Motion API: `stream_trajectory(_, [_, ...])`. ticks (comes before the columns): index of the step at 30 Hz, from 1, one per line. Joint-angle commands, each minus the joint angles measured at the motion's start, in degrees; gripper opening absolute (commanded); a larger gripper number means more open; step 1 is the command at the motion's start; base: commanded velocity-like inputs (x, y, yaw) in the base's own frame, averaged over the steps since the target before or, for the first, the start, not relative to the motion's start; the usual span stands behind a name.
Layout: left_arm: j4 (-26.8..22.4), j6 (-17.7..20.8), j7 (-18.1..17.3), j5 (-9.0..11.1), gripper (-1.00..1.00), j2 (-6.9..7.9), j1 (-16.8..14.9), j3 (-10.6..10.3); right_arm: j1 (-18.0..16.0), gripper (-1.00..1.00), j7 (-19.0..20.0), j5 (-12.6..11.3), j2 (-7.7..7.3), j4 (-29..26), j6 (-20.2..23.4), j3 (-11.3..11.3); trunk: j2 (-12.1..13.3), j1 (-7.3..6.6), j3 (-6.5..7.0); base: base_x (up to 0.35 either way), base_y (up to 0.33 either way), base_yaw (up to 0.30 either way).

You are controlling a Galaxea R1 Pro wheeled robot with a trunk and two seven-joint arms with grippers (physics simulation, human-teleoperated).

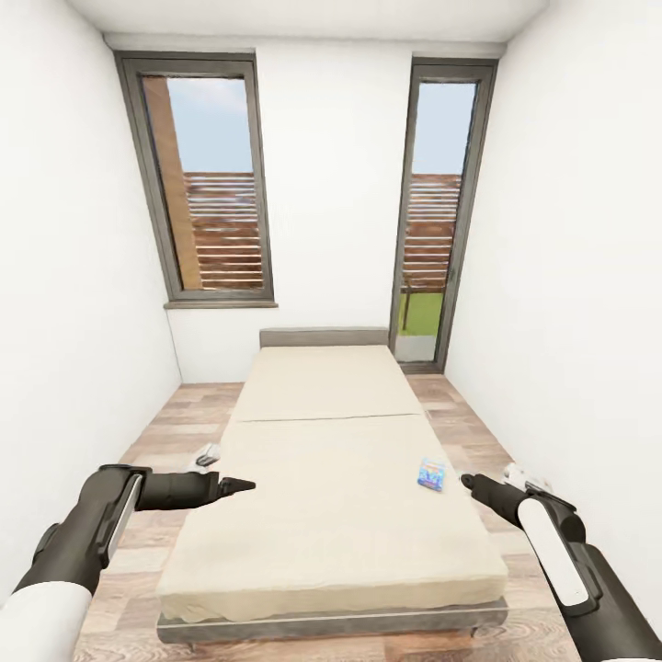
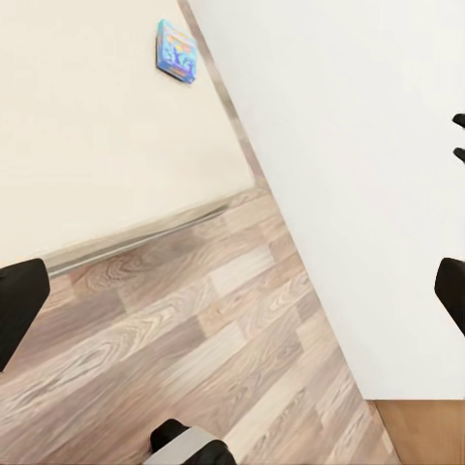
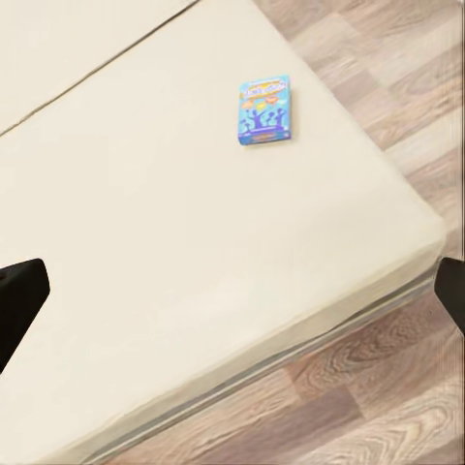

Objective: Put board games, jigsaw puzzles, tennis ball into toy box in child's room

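At about 8 o'clock in the head view, the left hand (image 1: 241,485) hovers over the bed's (image 1: 303,542) left edge; its wrist view shows the fingers spread wide. A small blue board game (image 1: 431,473) lies flat on the beige mattress near the right edge, at about 4 o'clock. Just beside it, the right hand (image 1: 467,480) also hangs with fingers spread.
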Motion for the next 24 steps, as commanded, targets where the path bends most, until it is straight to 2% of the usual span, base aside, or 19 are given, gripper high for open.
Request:
stream_trajectory(1, [0.0, 0.4, -0.5, -0.6, 1.0, -0.04, 0.0, 0.1, 0.0, 1.0, -0.5, -0.6, -0.04, -0.1, 0.0, 0.0, 0.0, 0.02, -0.03, 0.015, -0.301, -0.003])
stream_trajectory(24, [0.2, 0.5, -0.4, -0.5, 1.0, -0.06, 0.0, 0.1, 0.0, 1.0, -0.6, -0.6, -0.07, -0.5, 0.2, 0.1, 0.0, 0.02, -0.03, 0.117, -0.29, 0.0])
